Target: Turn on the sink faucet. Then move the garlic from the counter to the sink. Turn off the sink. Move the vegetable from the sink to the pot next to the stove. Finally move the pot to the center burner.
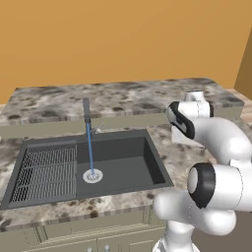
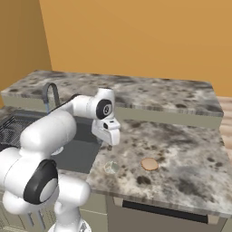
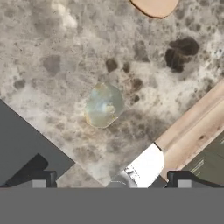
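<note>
- Water on: thin blue stream falls from slim dark-grey upright sink faucet (image 1: pixel 86 112) onto the round silver drain of the large dark-grey rectangular sink (image 1: pixel 123 162).
- Small pale off-white lumpy garlic bulb (image 3: pixel 103 105) lies on the grey-brown speckled granite surface (image 2: pixel 181 154), just beside the sink's right edge.
- Fingers (image 3: pixel 111 183) spread fully open, empty, hovering apart from the bulb.
- Hand view: garlic sits at 12 o'clock from the fingers, nearly centred between them; bulb roundish, no clear long axis.
- Flat tan round object (image 2: pixel 149 164) lies near, at 3 o'clock of the garlic in the right base view.
- Likely next: straight descent onto the bulb.
</note>
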Available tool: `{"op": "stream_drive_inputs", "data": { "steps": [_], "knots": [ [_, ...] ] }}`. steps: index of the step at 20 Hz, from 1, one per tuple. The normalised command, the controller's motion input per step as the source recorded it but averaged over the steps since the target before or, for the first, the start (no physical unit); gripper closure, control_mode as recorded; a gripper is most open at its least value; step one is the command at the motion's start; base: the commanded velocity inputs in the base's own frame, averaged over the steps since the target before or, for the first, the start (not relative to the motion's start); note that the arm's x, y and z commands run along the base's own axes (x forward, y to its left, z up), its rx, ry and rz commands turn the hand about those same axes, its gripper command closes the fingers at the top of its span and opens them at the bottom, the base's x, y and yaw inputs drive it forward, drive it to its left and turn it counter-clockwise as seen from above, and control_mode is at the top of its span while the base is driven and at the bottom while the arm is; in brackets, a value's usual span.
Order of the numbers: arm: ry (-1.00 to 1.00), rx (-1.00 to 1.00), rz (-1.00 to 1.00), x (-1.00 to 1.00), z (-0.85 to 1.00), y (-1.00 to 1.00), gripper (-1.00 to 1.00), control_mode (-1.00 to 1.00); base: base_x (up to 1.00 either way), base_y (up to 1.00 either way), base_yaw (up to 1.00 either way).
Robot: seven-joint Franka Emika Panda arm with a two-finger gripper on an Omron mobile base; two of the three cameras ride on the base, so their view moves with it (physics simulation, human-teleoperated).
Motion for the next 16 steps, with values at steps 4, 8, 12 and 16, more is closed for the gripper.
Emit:
{"op": "stream_drive_inputs", "data": {
  "steps": [4,8,12,16],
  "knots": [
    [0.22,0.0,-0.03,-0.23,-0.5,-0.19,-1.0,-1.0,0.0,0.0,0.0],
    [0.14,0.0,-0.03,-0.31,-0.37,-0.14,-1.0,-1.0,0.0,0.0,0.0],
    [0.02,0.0,0.0,-0.13,-0.17,-0.01,-1.0,-1.0,0.0,0.0,0.0],
    [0.0,0.0,0.0,-0.07,-0.13,-0.01,-1.0,-1.0,0.0,0.0,0.0]
  ]
}}
